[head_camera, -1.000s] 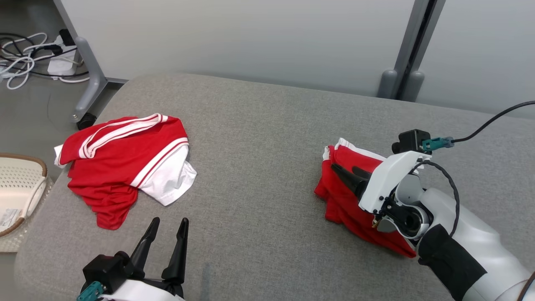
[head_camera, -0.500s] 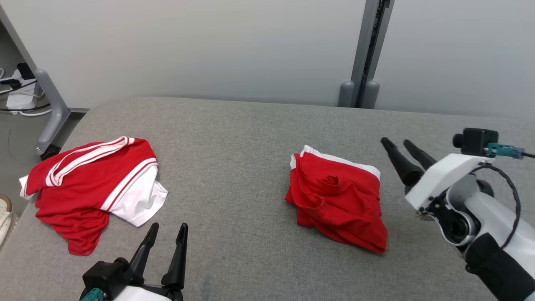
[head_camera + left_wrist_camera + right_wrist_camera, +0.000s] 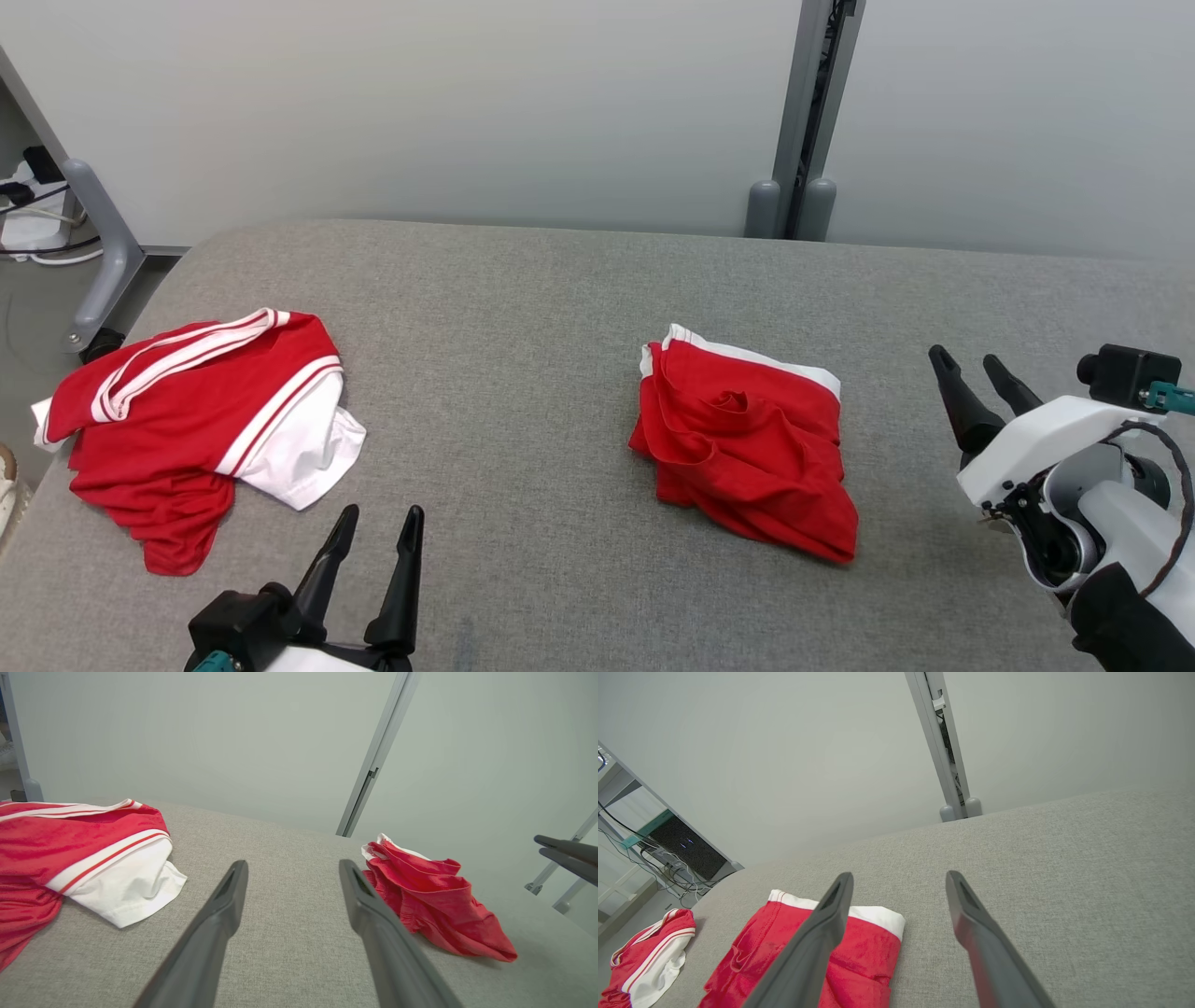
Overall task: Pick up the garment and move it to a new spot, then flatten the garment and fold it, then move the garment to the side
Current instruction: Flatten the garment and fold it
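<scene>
A red garment with a white waistband [image 3: 742, 453] lies folded in a compact bundle right of the middle of the grey padded surface [image 3: 523, 317]. My right gripper [image 3: 963, 357] hovers open to its right, apart from it, with nothing between the fingers. In the right wrist view the open right gripper [image 3: 900, 875] looks over the same folded garment [image 3: 868, 956]. A second red-and-white garment [image 3: 196, 411] lies crumpled at the far left. My left gripper [image 3: 383, 513] stands open near the front edge, between the two garments. In the left wrist view the left gripper [image 3: 293, 863] is empty.
A grey partition post [image 3: 794, 112] rises behind the surface's far edge against a pale wall. Off the left end stand a wheeled metal leg [image 3: 98, 261] and floor cables with a power strip [image 3: 23, 219]. Bare cushion lies between the garments.
My right gripper has come off the folded garment and drawn back to the right, now empty. The head camera has also shifted. The left gripper keeps its place.
</scene>
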Robot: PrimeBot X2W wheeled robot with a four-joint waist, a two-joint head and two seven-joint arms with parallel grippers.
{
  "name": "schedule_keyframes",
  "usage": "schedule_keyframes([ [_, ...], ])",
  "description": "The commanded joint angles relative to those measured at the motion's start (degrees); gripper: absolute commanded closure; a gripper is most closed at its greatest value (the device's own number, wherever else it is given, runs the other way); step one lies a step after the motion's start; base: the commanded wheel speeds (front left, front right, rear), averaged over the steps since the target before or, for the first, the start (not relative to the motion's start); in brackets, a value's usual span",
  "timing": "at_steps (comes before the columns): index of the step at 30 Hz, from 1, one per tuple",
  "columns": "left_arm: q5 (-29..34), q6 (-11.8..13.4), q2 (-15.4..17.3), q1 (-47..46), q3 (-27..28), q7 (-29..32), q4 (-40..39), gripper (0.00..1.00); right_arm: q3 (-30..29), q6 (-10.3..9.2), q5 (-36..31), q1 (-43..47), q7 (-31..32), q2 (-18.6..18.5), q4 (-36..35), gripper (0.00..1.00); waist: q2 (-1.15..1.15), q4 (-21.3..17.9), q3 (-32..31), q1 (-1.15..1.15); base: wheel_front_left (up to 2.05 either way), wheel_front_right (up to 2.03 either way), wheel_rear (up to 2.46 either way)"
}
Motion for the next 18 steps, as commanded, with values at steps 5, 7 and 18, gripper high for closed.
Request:
schedule_keyframes([
  [5,-0.05,-0.08,0.41,-0.75,-0.01,-0.10,-0.17,0.00,-0.56,0.01,-3.72,-1.40,-0.85,0.58,2.66,0.19,0.00,0.88,0.06,0.00,0.00,0.00,0.00],
  [7,-0.15,-0.08,0.36,-0.69,-0.01,-0.10,-0.11,0.00,-0.84,0.01,-5.98,-2.14,-1.30,0.94,4.44,1.00,0.00,1.31,0.12,0.00,0.00,0.00,0.00],
  [18,-1.08,-0.08,0.44,-1.93,-1.04,-0.10,0.13,0.00,-1.91,0.01,-10.27,-1.98,1.36,10.45,16.09,1.00,0.00,4.39,1.57,0.00,0.00,0.00,0.00],
])
